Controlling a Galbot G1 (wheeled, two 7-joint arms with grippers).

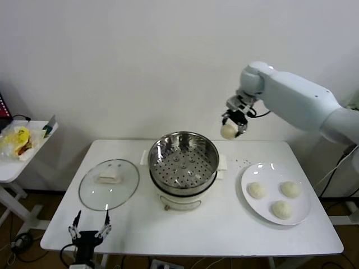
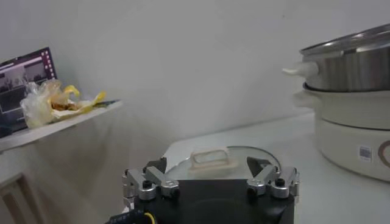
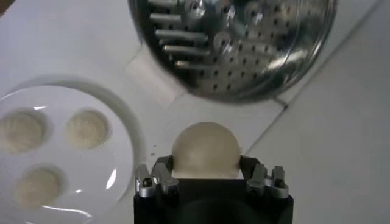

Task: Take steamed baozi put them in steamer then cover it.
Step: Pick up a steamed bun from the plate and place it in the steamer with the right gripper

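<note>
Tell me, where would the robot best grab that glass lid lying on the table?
By the white handle at the centre of the glass lid, coming straight down from above: the lid lies flat with the handle up, and its rim sits against the table.

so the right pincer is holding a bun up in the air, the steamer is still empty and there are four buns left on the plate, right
Not quite: three buns are left on the plate, not four, as the head view shows. The rest holds: the right pincer holds the fourth bun in the air beside the steamer, whose perforated tray is empty.
</note>
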